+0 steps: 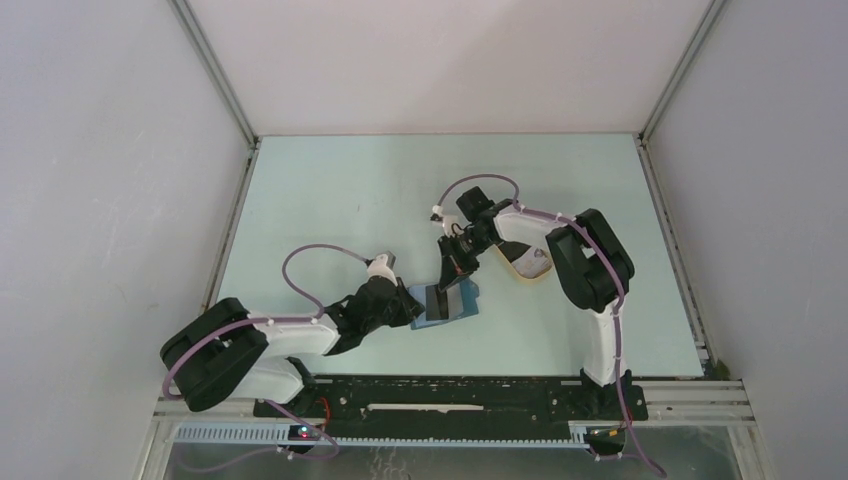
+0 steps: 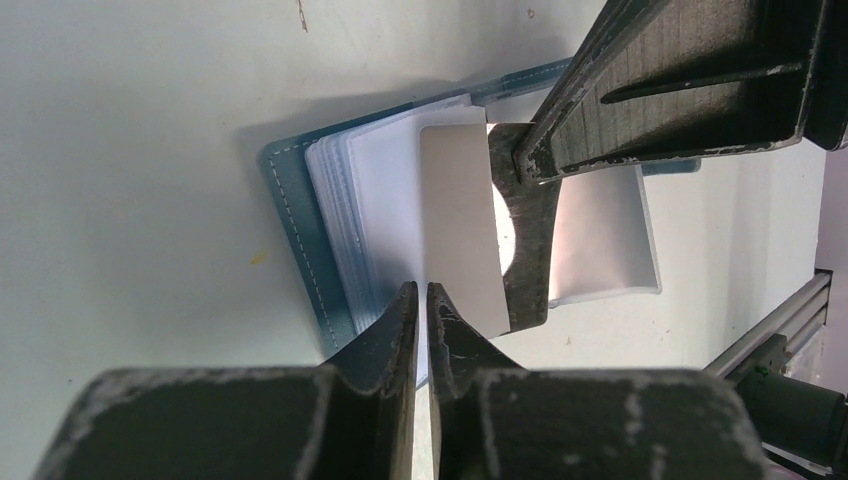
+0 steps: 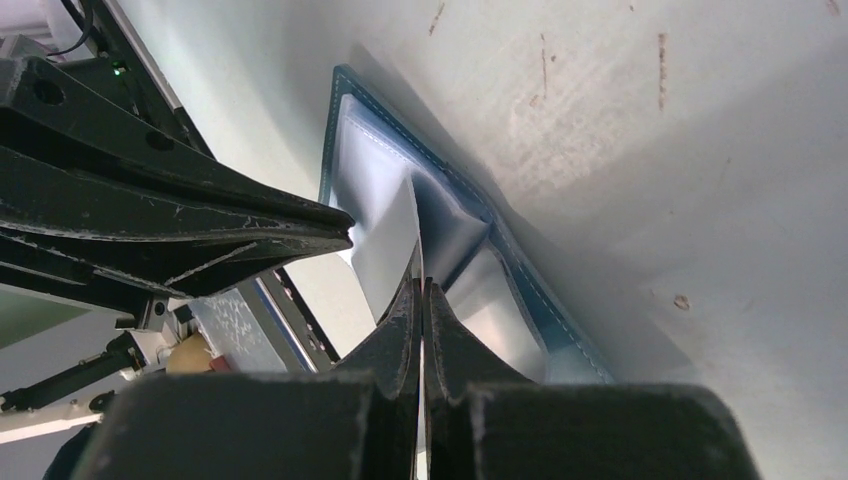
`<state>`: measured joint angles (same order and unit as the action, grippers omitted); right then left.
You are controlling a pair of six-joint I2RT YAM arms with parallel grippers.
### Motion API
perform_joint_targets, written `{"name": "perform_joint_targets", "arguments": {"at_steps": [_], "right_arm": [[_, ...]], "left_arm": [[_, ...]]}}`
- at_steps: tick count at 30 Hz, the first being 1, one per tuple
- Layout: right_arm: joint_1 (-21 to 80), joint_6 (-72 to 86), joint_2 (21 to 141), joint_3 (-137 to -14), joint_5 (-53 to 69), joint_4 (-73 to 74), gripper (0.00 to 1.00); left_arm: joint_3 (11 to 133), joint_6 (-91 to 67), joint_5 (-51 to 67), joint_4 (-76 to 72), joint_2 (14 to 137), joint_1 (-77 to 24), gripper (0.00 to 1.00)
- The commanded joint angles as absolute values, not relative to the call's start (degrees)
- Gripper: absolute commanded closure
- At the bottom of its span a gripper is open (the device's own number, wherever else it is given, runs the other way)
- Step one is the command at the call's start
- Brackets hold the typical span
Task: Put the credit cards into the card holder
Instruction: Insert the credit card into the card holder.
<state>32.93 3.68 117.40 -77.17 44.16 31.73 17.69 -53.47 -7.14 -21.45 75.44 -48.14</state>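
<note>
"Holding anything at the moment?"

"Both sides, yes. On the pale green table point(image 1: 350, 200), left of the beige tray point(image 1: 530, 266) and a little nearer, the card holder point(image 1: 463, 300) lies open with its pale pockets facing up. My left gripper point(image 2: 421, 300) reaches in from the near left. Its fingers are pressed almost together on a thin pale leaf of those pockets."

"And the credit card?"

"My right gripper point(image 3: 421, 288) has it, fingers closed flat against its faces with no gap showing. The credit card point(image 2: 460, 225) is grey and black and sits over the open holder. Its long axis runs roughly far to near, leaning slightly left, and the near end points down at the pockets. Whether that end is inside a slot, I cannot tell."
</note>
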Motion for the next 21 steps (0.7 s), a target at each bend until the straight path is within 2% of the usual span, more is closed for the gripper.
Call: {"name": "perform_joint_targets", "arguments": {"at_steps": [1, 7, 16, 21], "right_arm": [[34.18, 1.34, 119.06, -79.3, 43.75, 33.29, 1.0], [34.41, 0.9, 120.28, -80.73, 44.15, 33.94, 0.97], [34.69, 0.7, 120.56, -81.46, 44.09, 34.38, 0.87], [34.96, 0.57, 120.58, -81.55, 43.92, 34.45, 0.86]], "left_arm": [[20.12, -51.86, -7.54, -20.71, 75.84, -48.26, 0.89], [20.13, -51.77, -7.56, -20.74, 76.03, -48.25, 0.88], [19.86, -51.86, -7.47, -21.01, 75.73, -48.25, 0.87], [19.86, -51.73, -7.1, -21.16, 75.67, -48.31, 0.87]]}}
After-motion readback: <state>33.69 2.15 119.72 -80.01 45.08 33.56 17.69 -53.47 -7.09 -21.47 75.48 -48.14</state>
